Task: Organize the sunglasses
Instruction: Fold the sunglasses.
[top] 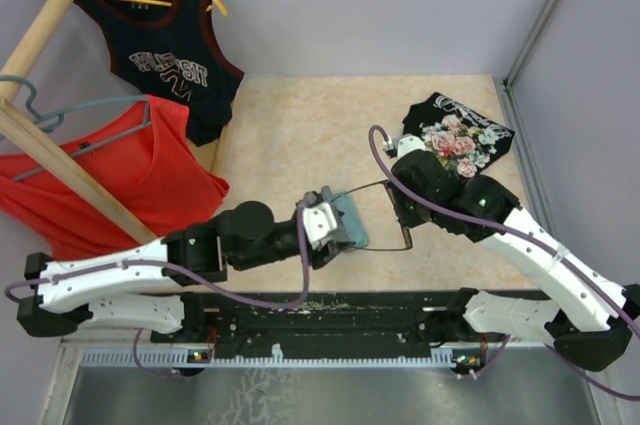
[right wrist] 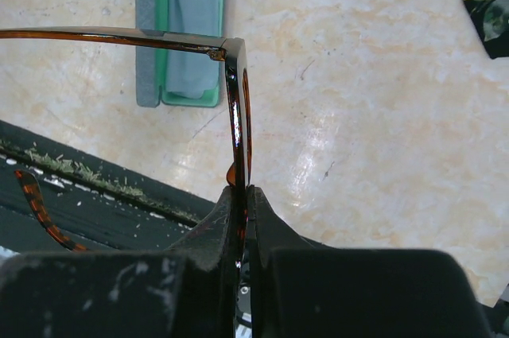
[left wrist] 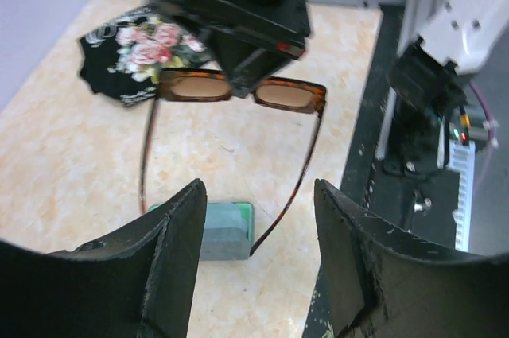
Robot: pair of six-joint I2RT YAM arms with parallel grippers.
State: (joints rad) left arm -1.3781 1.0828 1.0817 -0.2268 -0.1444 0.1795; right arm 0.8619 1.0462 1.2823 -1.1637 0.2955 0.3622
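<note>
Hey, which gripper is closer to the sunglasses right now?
Right. The right gripper is shut on the sunglasses at the bridge, holding them up; the left gripper is open, facing their temple tips.

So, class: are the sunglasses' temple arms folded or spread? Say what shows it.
Spread. The sunglasses have both temple arms running straight back from the frame's corners, not tucked behind the lenses.

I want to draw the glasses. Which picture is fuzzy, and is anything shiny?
Left wrist: the sunglasses look sharp, the right gripper holding them is blurry. Right wrist: a white shine on the table, near fingers fuzzy. Top: even light, clear.
</note>
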